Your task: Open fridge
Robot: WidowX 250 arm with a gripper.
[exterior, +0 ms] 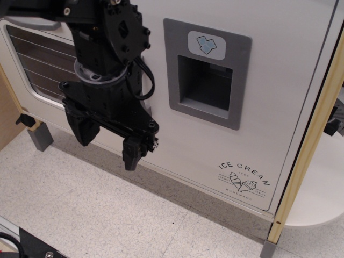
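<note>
The white fridge door (252, 123) fills the middle and right of the view. It carries a grey recessed dispenser panel (207, 72) and an "ICE CREAM" logo (244, 178) at its lower right. The door looks shut, with a thin dark gap along its right edge. My black gripper (107, 146) hangs in front of the door's left part, fingers pointing down and spread apart, with nothing between them. One fingertip (130, 157) is near the door's lower left, the other (85, 131) further left. The fridge's grey handle is hidden behind my arm.
The white oven door with a dark barred window (37, 64) is at the left, partly behind my arm, with its grey handle (29, 22) above. A wooden post (312, 145) stands to the right of the fridge. A grey foot (40, 137) rests on the speckled floor (107, 209).
</note>
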